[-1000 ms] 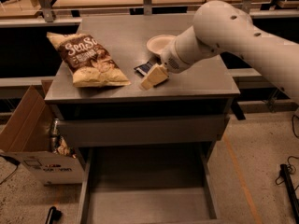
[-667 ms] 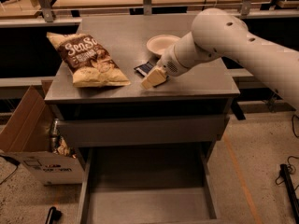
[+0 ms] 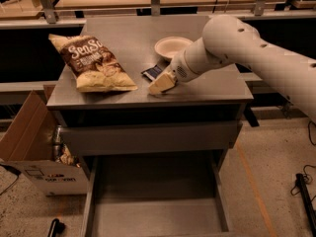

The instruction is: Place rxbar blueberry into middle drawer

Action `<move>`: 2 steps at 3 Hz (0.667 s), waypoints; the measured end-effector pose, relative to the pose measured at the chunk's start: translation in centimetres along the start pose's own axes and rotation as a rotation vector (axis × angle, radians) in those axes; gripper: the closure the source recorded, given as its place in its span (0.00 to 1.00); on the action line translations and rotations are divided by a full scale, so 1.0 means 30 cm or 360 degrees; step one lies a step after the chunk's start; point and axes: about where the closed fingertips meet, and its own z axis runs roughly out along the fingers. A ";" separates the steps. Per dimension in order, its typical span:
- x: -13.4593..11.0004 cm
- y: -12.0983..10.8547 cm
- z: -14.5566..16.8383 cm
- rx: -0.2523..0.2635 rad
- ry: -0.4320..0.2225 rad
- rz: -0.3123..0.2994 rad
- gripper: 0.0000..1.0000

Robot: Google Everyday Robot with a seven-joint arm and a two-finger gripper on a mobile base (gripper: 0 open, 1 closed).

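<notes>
The rxbar blueberry [image 3: 152,72], a small dark navy wrapper, lies flat on the grey cabinet top [image 3: 123,38] between the chip bag and the white bowl. My gripper [image 3: 161,84] reaches in from the right and rests low on the cabinet top, just in front of and against the bar's right end. Part of the bar is hidden behind it. The middle drawer [image 3: 153,201] stands pulled out below, with a flat grey floor and side rails.
A large brown-and-cream chip bag [image 3: 91,63] lies on the left of the cabinet top. A white bowl [image 3: 172,47] sits behind the bar. A drawer with a plain grey front panel [image 3: 148,138] is above the open one. A cardboard box [image 3: 34,147] stands at the left.
The arm has shifted slightly left and down, bringing the gripper closer onto the bar. The bar, bag and bowl have not moved.
</notes>
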 end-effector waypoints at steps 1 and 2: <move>-0.012 -0.007 -0.016 -0.0010 -0.0069 -0.0018 0.63; -0.067 -0.003 -0.111 -0.0041 -0.0247 -0.0168 0.96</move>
